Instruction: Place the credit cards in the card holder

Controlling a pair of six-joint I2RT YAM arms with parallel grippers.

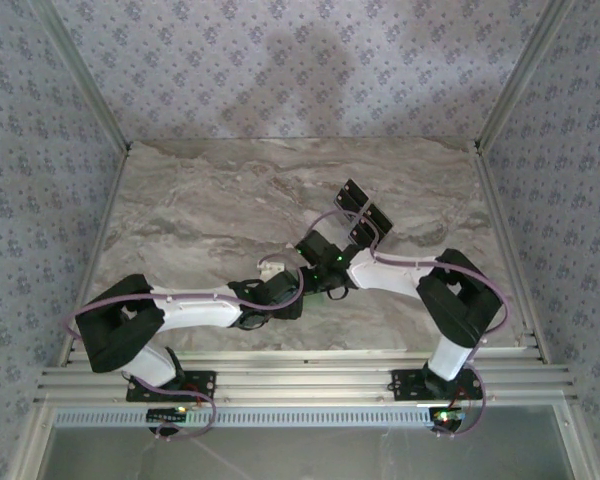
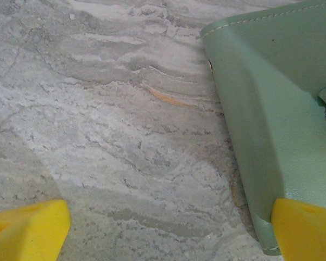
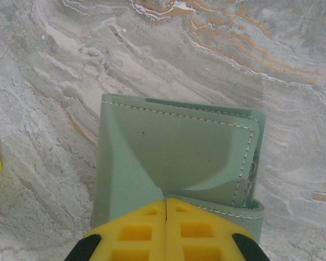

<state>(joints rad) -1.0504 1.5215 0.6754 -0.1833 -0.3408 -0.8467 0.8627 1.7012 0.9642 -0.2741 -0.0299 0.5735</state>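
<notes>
Barely started: right gripper (image 3: pixel 166 216) clenched on the card holder's (image 3: pixel 174 157) near edge, mid table (image 1: pixel 200 230), left gripper (image 2: pixel 165 234) released beside it, dark cards (image 1: pixel 363 212) loose at 1 o'clock, apparently none inserted.

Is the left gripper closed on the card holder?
No: the left gripper is open, its yellow fingers wide apart over the table, the card holder near just one.

The card holder (image 3: pixel 174 157) on the table (image 1: pixel 200 200) at the right gripper (image 3: pixel 166 217), credit cards (image 1: pixel 352 193) behind it
</notes>
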